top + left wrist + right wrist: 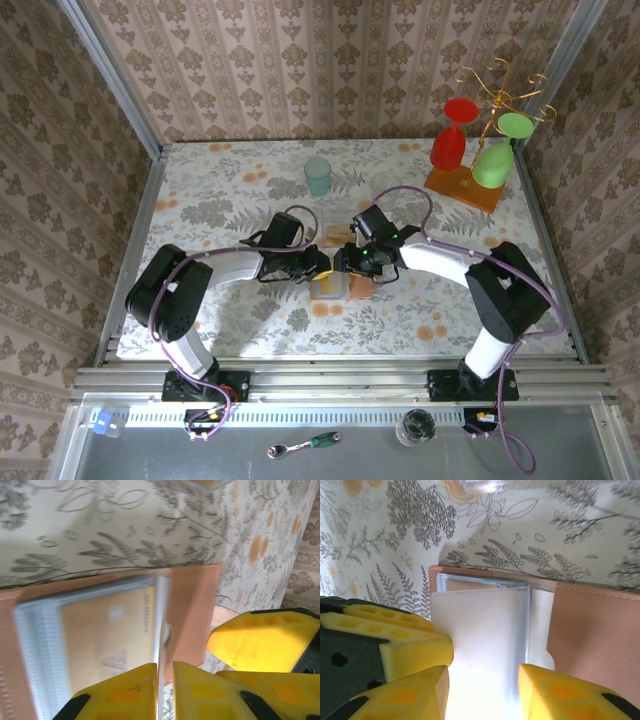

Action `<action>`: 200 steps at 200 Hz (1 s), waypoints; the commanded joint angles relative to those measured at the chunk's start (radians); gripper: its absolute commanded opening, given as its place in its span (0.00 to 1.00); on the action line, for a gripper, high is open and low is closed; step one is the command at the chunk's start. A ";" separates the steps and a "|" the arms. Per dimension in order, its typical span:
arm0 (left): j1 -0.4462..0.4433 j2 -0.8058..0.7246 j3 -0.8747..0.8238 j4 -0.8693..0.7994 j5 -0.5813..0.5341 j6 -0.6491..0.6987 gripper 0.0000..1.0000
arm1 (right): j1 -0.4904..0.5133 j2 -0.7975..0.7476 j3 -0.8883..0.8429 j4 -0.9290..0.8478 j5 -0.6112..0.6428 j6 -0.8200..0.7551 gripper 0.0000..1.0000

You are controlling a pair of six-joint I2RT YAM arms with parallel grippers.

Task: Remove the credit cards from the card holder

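Note:
The card holder (328, 288) lies open on the flowered table between both grippers, tan leather (190, 610) with clear sleeves inside. An orange-tan credit card (105, 635) sits in one sleeve. My left gripper (165, 667) is slightly open at the thin edge of a sleeve; from above it (318, 262) comes in from the left. My right gripper (484, 672) stands open, its yellow fingers either side of a raised white sleeve page (480, 630). From above it (348, 262) faces the left one closely. The holder's leather flap (590, 630) lies to its right.
A teal cup (318, 176) and a clear glass (388, 187) stand behind the grippers. At the back right, an orange wooden rack base (462, 188) carries a red glass (450, 135) and a green glass (495, 160). A small tan flat piece (334, 236) lies just behind the holder.

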 commanded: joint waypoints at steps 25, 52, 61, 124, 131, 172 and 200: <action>-0.048 0.037 0.125 -0.113 0.007 0.083 0.23 | -0.060 -0.107 -0.060 -0.033 0.073 -0.001 0.42; -0.071 0.099 0.183 -0.117 0.025 0.093 0.26 | -0.098 -0.150 -0.089 -0.035 0.075 -0.001 0.42; -0.077 0.123 0.207 -0.119 0.034 0.095 0.27 | -0.107 -0.162 -0.097 -0.036 0.075 -0.001 0.43; -0.098 0.181 0.280 -0.139 0.035 0.116 0.31 | -0.125 -0.206 -0.120 -0.041 0.067 0.001 0.45; -0.098 0.178 0.276 -0.138 0.035 0.115 0.31 | -0.125 -0.207 -0.121 -0.036 0.062 0.004 0.45; -0.099 0.183 0.280 -0.121 0.035 0.118 0.37 | -0.118 -0.196 -0.117 -0.027 0.045 0.013 0.45; -0.098 0.207 0.285 -0.102 0.083 0.108 0.39 | -0.115 -0.204 -0.122 -0.031 0.050 0.019 0.45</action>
